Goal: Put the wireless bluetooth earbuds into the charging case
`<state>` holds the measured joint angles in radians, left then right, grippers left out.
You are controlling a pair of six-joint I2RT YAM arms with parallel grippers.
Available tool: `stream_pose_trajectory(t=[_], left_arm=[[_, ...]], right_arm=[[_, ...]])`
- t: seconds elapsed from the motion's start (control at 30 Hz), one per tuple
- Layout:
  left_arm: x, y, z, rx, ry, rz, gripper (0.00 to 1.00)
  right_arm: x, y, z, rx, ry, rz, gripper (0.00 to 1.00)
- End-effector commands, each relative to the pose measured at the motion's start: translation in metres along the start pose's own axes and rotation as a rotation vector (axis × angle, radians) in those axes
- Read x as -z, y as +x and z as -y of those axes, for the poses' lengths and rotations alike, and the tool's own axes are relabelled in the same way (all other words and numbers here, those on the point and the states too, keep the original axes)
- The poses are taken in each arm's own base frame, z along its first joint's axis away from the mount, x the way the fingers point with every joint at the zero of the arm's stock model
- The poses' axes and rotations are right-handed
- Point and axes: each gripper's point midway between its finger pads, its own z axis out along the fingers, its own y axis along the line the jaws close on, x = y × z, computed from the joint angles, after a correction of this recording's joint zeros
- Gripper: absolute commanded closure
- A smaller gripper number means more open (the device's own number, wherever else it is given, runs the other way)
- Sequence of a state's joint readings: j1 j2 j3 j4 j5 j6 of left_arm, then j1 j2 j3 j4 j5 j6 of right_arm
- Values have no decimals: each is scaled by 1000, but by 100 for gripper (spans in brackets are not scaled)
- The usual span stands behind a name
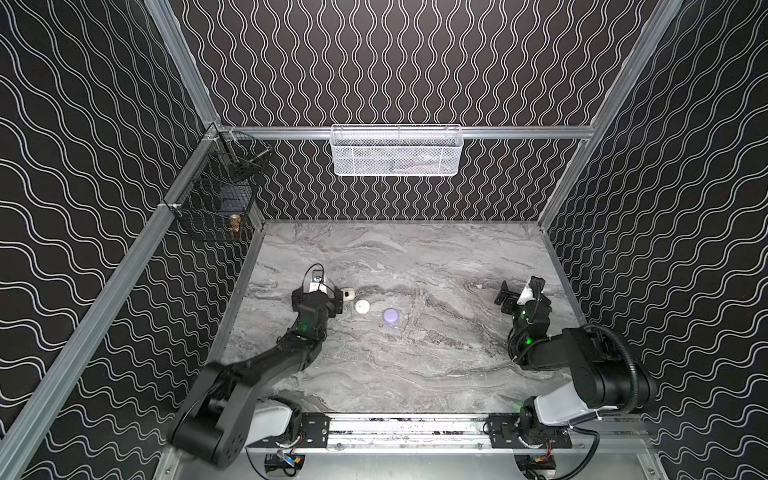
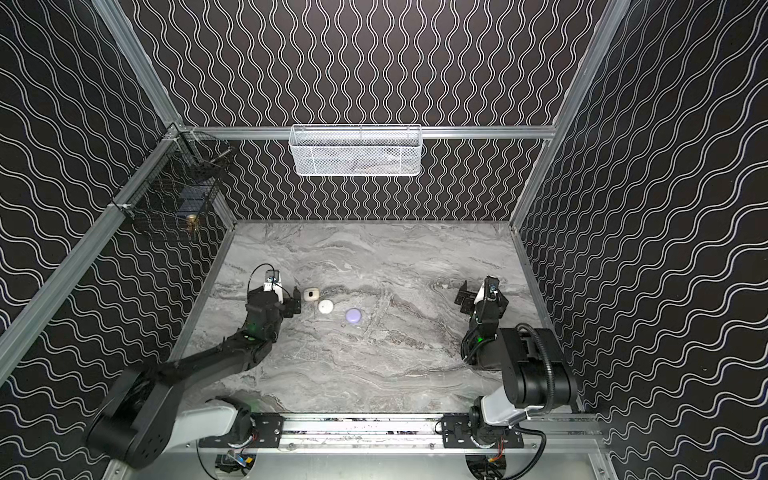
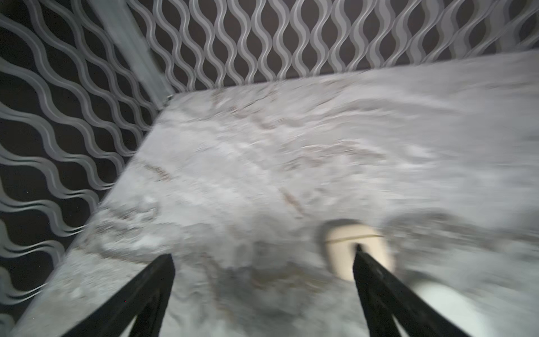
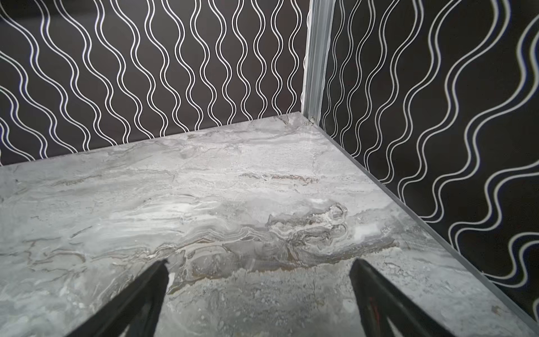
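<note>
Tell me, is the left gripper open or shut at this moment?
Open. In the left wrist view the left gripper has its black fingers spread wide, with bare table between them, holding nothing.

A cream case [image 1: 348, 294], a white round case [image 1: 362, 306] and a lavender round case [image 1: 390, 316] lie in a slanting row on the marble counter [image 1: 415, 365]. The left end effector [image 1: 338, 300] sits just beside the cream case. The right end effector [image 1: 505, 300] is well apart from the row.
</note>
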<state>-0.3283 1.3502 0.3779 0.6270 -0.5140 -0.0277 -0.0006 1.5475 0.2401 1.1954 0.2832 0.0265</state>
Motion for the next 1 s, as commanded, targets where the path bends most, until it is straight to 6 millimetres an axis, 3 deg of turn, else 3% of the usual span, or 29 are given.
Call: stream_pose_trajectory(t=[0.0, 0.17, 0.27, 0.37, 0.4, 0.6, 0.97], left_arm=[[-21, -10, -30, -48, -228, 78, 1], [-49, 8, -16, -52, -79, -13, 1], [-45, 12, -25, 30, -14, 25, 1], [-39, 13, -5, -17, 110, 137, 1], [-35, 19, 0, -19, 144, 99, 1], [-43, 17, -12, 3, 69, 90, 1], [-43, 18, -10, 9, 81, 76, 1]], right_arm=[[-1, -9, -3, -10, -10, 24, 0], [0, -10, -3, -10, -11, 34, 0], [0, -11, -3, -7, -13, 46, 0], [0, -11, -3, -9, -14, 40, 0], [0, -11, -3, -8, -15, 44, 0], [0, -11, -3, -9, -15, 43, 0], [0, -11, -3, -8, -15, 43, 0]])
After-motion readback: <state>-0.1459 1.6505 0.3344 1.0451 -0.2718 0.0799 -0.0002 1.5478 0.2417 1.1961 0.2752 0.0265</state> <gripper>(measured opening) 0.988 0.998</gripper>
